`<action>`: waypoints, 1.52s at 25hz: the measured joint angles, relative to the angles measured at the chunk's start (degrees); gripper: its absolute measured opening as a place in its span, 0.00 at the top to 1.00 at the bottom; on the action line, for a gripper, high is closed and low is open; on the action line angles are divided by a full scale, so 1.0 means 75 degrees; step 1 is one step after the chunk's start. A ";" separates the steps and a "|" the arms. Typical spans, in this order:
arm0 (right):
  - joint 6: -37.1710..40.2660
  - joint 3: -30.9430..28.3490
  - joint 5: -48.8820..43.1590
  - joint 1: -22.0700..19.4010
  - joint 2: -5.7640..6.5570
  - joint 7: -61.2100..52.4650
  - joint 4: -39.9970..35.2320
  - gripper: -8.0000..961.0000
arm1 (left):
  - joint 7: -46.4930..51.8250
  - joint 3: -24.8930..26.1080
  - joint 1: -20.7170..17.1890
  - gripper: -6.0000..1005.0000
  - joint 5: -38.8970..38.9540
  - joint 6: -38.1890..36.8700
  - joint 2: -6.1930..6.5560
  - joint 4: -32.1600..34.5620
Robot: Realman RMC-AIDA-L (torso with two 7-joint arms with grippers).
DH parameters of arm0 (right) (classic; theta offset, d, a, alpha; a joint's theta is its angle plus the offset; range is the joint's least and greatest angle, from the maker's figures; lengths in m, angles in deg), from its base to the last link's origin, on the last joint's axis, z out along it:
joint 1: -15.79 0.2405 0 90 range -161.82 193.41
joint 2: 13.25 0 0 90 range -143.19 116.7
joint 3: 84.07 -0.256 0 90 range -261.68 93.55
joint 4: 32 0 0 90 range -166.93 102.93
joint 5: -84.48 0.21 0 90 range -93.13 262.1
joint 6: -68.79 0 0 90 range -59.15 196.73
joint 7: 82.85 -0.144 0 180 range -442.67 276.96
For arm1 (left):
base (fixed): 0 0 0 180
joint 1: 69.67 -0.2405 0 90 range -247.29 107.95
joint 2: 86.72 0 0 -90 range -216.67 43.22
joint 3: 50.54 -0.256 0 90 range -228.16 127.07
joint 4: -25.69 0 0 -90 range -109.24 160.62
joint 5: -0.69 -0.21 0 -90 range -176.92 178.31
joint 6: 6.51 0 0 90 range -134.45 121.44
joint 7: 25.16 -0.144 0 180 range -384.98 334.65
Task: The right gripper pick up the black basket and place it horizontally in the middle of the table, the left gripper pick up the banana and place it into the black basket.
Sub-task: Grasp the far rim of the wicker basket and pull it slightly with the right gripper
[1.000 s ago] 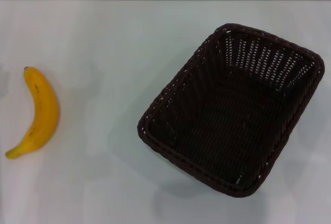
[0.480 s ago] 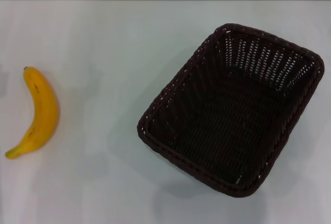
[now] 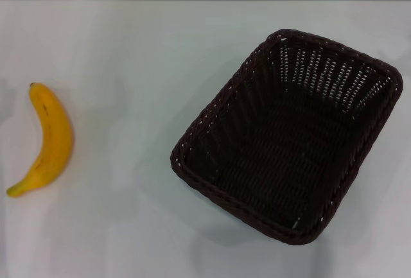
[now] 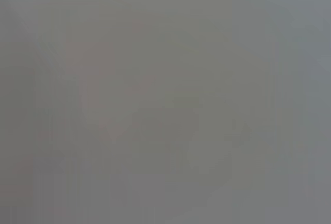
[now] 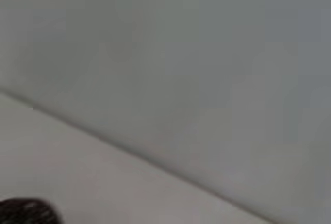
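The black basket sits empty on the right half of the white table, turned at an angle with one corner toward the near side. A dark bit of its rim shows in the right wrist view. The banana lies on the table at the far left, dark end away from me, stem tip near. Neither gripper shows in any view. The left wrist view shows only a plain grey blur.
The table's far edge meets a grey wall at the back. Bare tabletop lies between the banana and the basket.
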 joint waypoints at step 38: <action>0.1176 0.0631 0.0010 0.1809 -0.0387 0.2537 0.2179 0.14 | 0.0170 -0.0243 -0.0091 0.12 -0.0400 0.0003 0.0002 -0.0004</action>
